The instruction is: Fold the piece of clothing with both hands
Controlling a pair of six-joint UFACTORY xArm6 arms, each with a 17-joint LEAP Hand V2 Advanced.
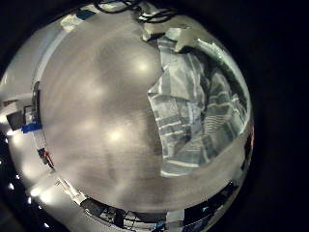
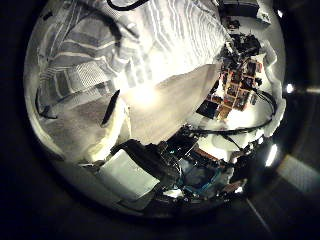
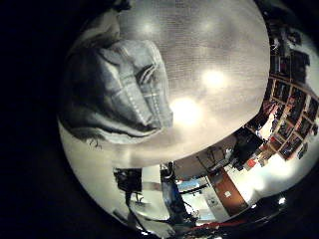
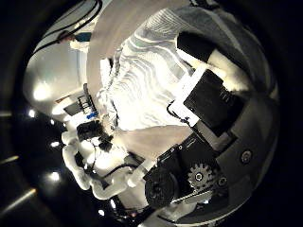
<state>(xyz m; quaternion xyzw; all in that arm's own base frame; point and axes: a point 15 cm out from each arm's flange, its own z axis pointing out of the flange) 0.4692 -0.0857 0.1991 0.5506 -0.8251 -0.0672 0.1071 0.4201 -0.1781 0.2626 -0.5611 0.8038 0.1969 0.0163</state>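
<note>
Left palm view, striped garment (image 1: 198, 111), table (image 1: 97, 106), no legible writing

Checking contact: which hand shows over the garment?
The right hand, its fingers stretched across the striped garment; the left hand cannot be made out.

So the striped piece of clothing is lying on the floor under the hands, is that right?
Not quite. The striped piece of clothing is lying on the table, not on the floor. The left little finger side palm view shows it crumpled on the round tabletop, and the right little finger side palm view shows the same. It is indeed striped.
</note>
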